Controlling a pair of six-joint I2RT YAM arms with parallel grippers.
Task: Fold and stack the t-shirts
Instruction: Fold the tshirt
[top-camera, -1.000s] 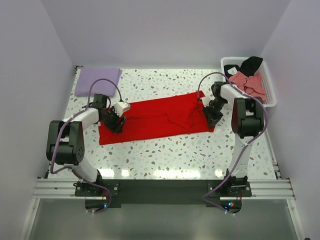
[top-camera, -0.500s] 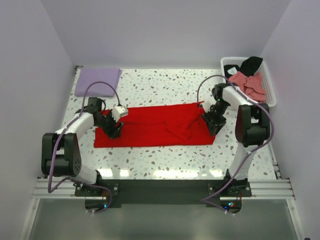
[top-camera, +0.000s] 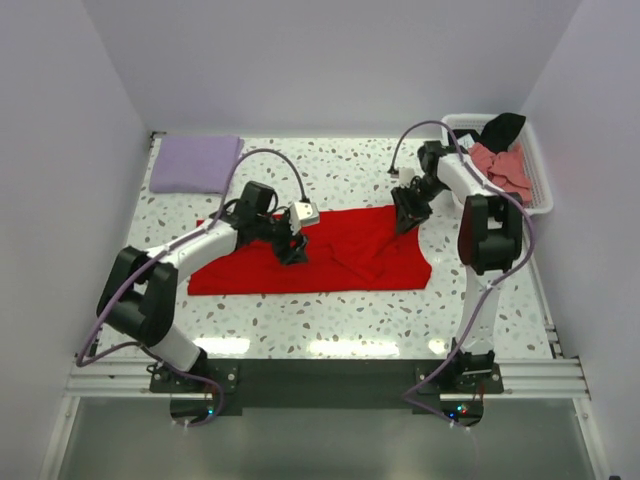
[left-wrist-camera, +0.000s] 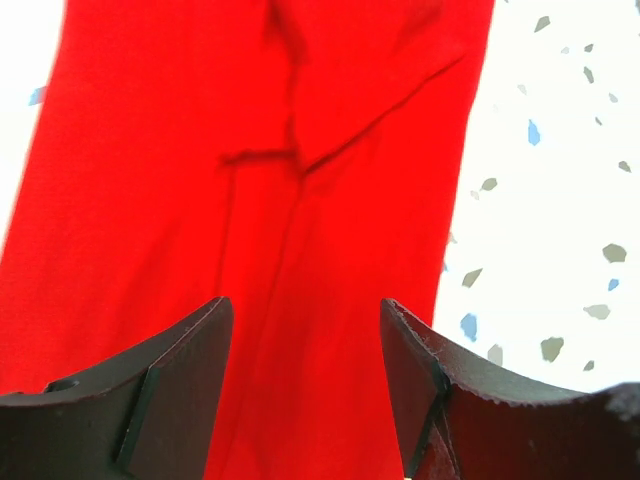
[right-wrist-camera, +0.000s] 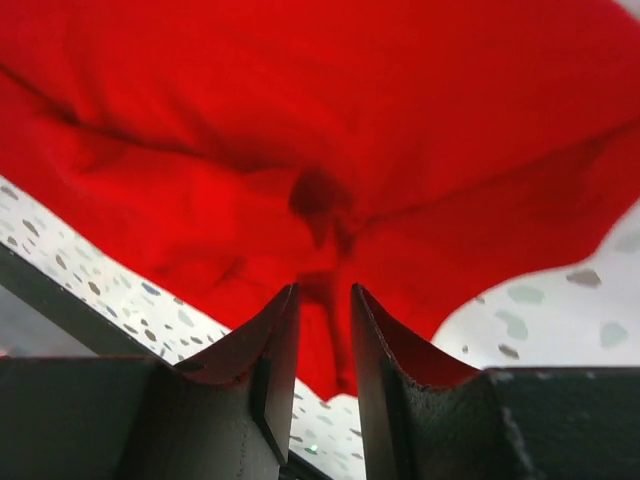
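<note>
A folded pale lavender cloth t-shirt (top-camera: 195, 163) lies at the far left corner of the speckled white bench (top-camera: 330, 320), well apart from the bright red cloth t-shirt (top-camera: 330, 262) spread mid-bench. The left end effector (top-camera: 291, 250) hovers over the red cloth, fingers (left-wrist-camera: 170, 390) apart, holding nothing. Bare bench runs along the shirt's near edge. The right end effector (top-camera: 408, 212) pinches a pucker at the shirt's far right corner. Far right, a white slatted plastic basket (top-camera: 543, 190) holds a salmon-pink t-shirt (top-camera: 500, 168) and a black t-shirt (top-camera: 503, 126).

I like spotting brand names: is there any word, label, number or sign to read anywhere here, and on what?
None: no text, label or number shows on the red t-shirt, the lavender t-shirt or the white basket.
</note>
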